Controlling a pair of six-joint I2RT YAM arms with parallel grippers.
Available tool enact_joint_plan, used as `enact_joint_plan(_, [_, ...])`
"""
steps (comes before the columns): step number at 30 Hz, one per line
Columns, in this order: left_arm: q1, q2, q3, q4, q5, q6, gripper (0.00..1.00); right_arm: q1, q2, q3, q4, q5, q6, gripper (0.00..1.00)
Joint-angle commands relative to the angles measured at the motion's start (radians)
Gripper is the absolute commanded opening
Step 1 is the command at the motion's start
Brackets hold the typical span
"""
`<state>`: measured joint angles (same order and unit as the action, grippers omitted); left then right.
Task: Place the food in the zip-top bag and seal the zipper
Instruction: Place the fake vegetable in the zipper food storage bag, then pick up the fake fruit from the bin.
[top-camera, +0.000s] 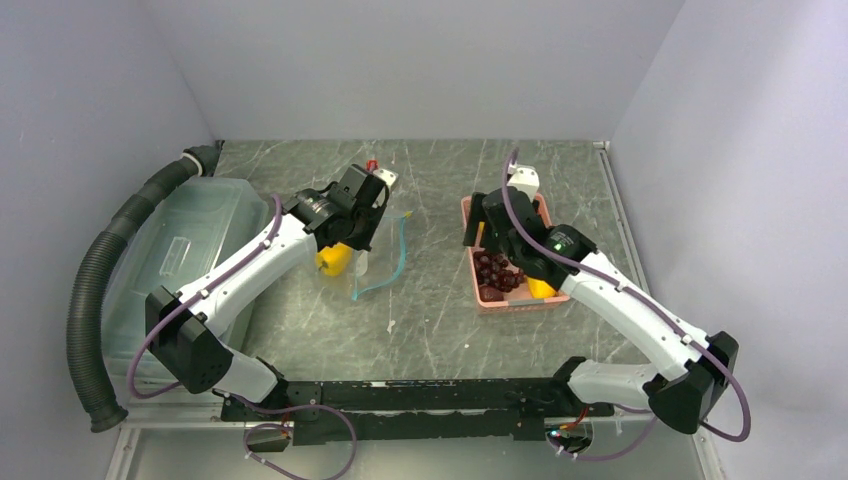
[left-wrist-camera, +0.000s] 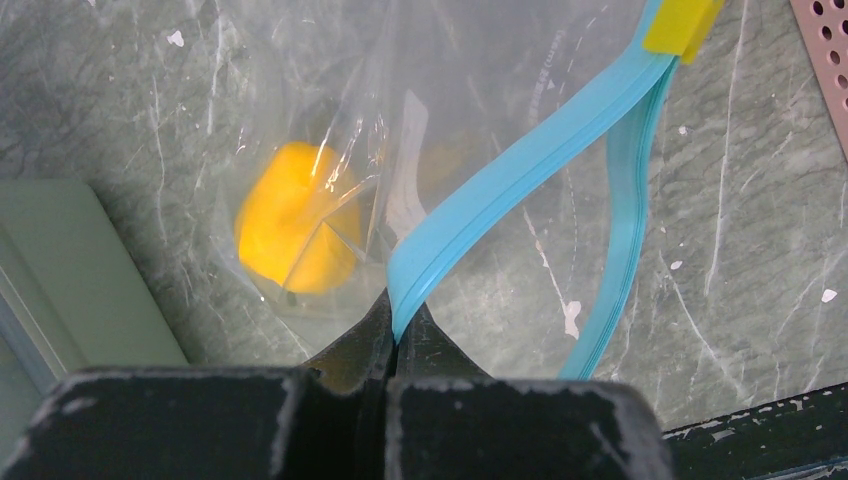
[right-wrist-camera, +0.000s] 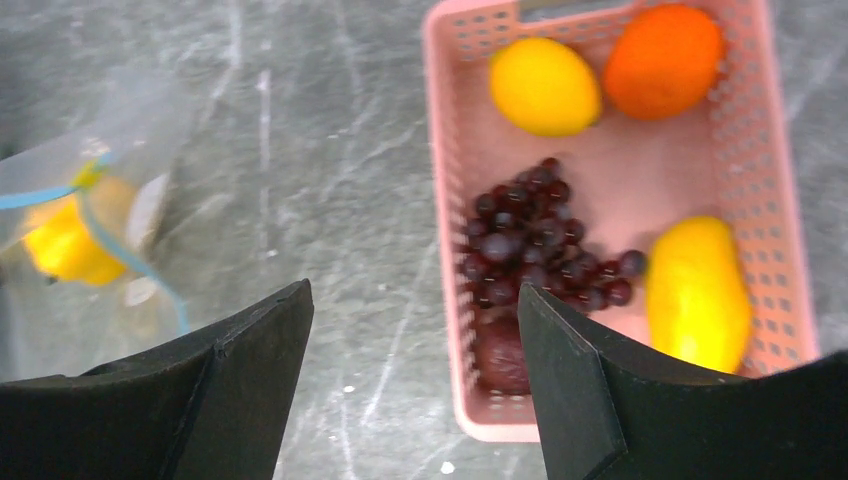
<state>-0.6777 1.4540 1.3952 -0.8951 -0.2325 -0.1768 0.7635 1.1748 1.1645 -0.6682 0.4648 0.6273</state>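
The left hand (left-wrist-camera: 394, 335) is clamped shut on the zipper (left-wrist-camera: 520, 170), its two dark fingertips pinching one layer of the teal-blue strip. From the pinch that layer runs up and away to a yellow slider (left-wrist-camera: 680, 25), while the strip's other layer curves off separately to the right, so the mouth stands parted. The zip-top bag (left-wrist-camera: 480, 100) hangs from this grip, clear and crinkled, onto the grey marbled bench (left-wrist-camera: 760, 250). One yellow piece (left-wrist-camera: 295, 230) of the food lies inside it, low on the left. The right hand (right-wrist-camera: 415, 385) is spread wide with nothing between its fingers, poised above the bench at the left wall of the pink basket (right-wrist-camera: 445, 200). In that basket lie a lemon (right-wrist-camera: 545, 87) and an orange ball (right-wrist-camera: 663, 60) at the far end, the grape bunch (right-wrist-camera: 540, 240) in the middle, and an oblong yellow fruit (right-wrist-camera: 697, 292) against the right wall. A translucent bin (top-camera: 190, 250) and a black ribbed hose (top-camera: 95, 300) sit at the bench's left side.
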Motion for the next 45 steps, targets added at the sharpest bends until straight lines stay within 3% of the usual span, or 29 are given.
enact_joint_plan(1, [-0.001, -0.007, 0.007, 0.017, -0.004, 0.008, 0.0, -0.088, 0.001, 0.041, -0.151, 0.042, -0.026, 0.78])
enact_joint_plan(8, [-0.001, -0.003, 0.009, 0.016, 0.002, 0.01, 0.0, -0.204, 0.023, -0.015, -0.231, 0.028, -0.03, 0.73])
enact_joint_plan(22, [-0.002, -0.006, 0.008, 0.018, 0.013, 0.011, 0.0, -0.283, 0.231, -0.059, -0.31, 0.121, -0.07, 0.67])
enact_joint_plan(45, [-0.001, -0.007, 0.01, 0.013, 0.011, 0.012, 0.0, -0.367, 0.473, -0.079, -0.245, 0.085, -0.146, 0.75])
